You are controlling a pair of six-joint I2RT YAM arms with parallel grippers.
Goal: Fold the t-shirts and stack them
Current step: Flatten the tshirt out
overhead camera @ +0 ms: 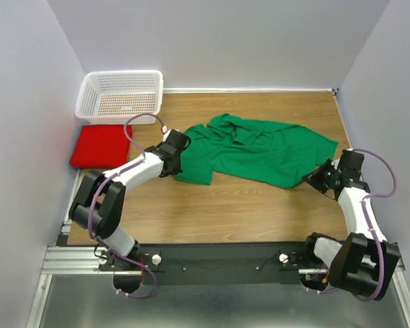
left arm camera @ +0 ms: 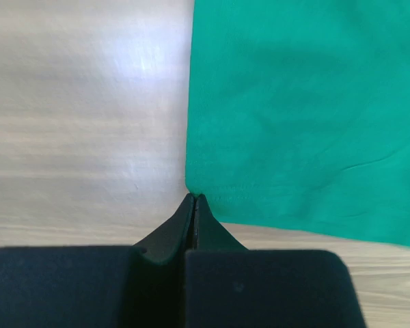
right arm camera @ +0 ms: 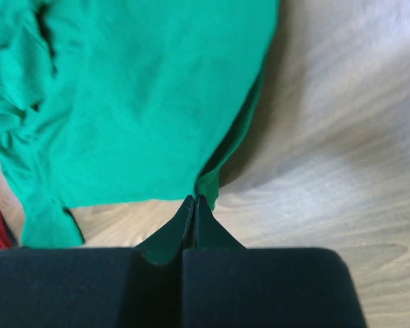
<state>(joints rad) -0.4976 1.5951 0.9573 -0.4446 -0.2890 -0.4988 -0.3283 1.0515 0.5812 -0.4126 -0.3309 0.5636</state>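
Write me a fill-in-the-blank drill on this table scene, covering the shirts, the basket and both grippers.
The red t-shirt lies folded next to the white ___. The green t-shirt lies crumpled between the two ___. The left gripper is ___ on the green t-shirt's corner. The right gripper grips the ___ t-shirt's edge.
Missing words: basket; arms; shut; green.

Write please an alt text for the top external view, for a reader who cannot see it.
A rumpled green t-shirt lies across the wooden table, with the left hand and the right hand each shut on one of its near corners. A folded red t-shirt lies at the left edge, beside a white basket.
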